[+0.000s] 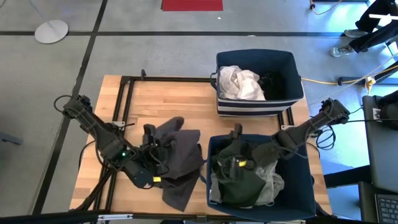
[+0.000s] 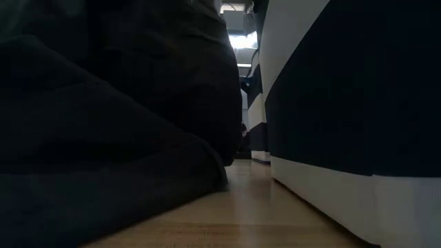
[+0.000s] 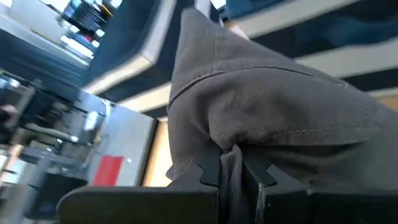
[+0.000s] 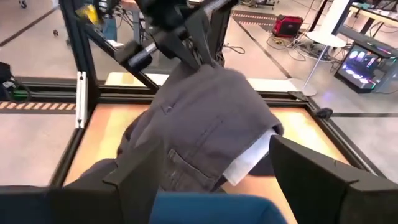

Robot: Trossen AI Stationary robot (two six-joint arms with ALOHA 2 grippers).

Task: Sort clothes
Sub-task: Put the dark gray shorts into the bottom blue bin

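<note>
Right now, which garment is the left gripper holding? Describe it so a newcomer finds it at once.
On the wooden table, left of the near navy bin, lies a rumpled charcoal grey garment. The left gripper is shut on a fold of it. It is the only garment outside the bins; the dark green garment and white garment sit inside them.

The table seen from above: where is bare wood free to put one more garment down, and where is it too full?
Bare table lies between the far edge, the far bin and the charcoal grey garment. A smaller patch borders the left edge. The near middle is crowded: the left pincer grips that garment, beside the near bin where the right pincer hangs open.
</note>
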